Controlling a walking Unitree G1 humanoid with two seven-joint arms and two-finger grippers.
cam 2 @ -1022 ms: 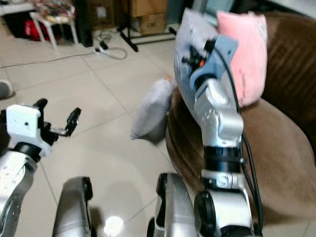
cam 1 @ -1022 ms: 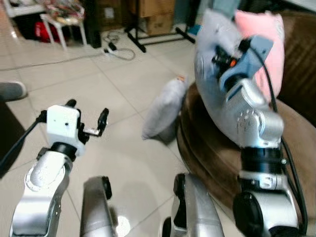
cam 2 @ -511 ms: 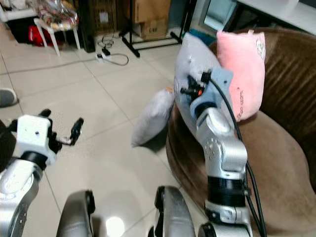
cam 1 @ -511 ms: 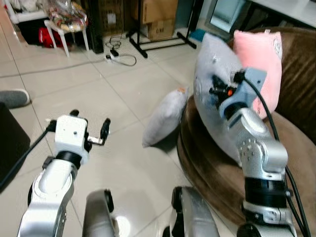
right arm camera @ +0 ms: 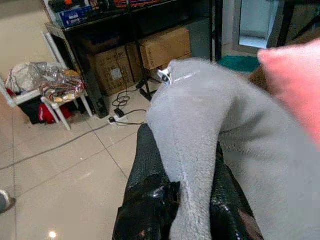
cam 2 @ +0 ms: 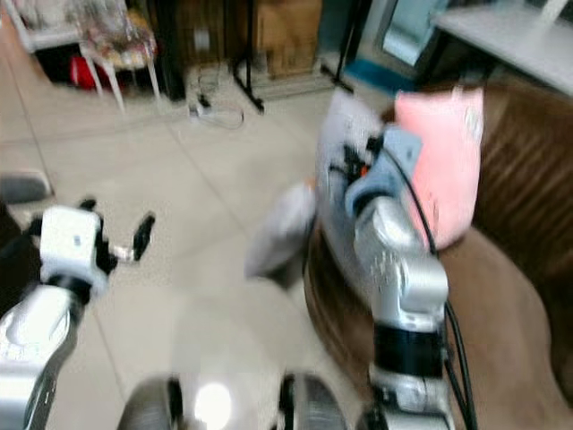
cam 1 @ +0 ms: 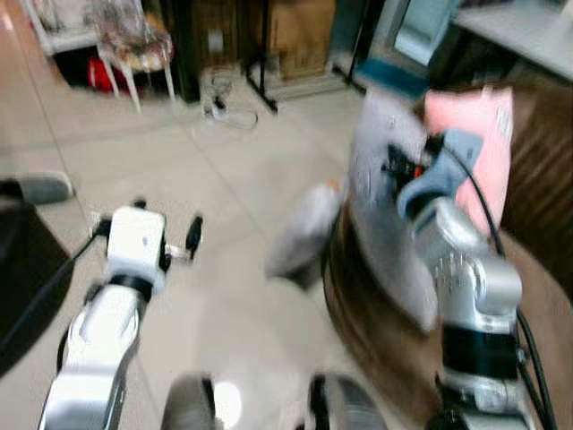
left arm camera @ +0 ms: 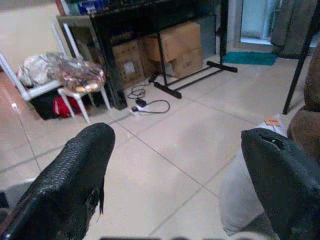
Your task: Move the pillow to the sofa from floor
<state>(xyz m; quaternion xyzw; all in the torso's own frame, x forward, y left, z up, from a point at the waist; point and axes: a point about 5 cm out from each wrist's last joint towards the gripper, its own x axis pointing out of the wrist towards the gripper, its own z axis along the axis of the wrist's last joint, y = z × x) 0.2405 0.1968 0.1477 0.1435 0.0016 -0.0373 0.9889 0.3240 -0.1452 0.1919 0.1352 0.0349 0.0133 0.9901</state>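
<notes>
Grey pillow [right arm camera: 200, 130] pinched in right tool [right arm camera: 187, 200], head views blurred

The sofa [cam 1: 528, 296] fills the right side, with a pillow [cam 1: 380, 193] held over its seat at the left edge, pinched by the right end effector [right arm camera: 186, 202], whose fingers close on the fabric. Just right of that pillow and behind it, a second cushion [cam 1: 470, 148] leans on the sofa back. A further pillow [cam 1: 303, 240] lies on the floor [cam 1: 224, 170] against the sofa's left side. The left end effector [cam 1: 172, 235] hangs over the floor at near left, fingers apart. Boxes [left arm camera: 182, 45] and a stool [cam 1: 134, 49] stand far behind
</notes>
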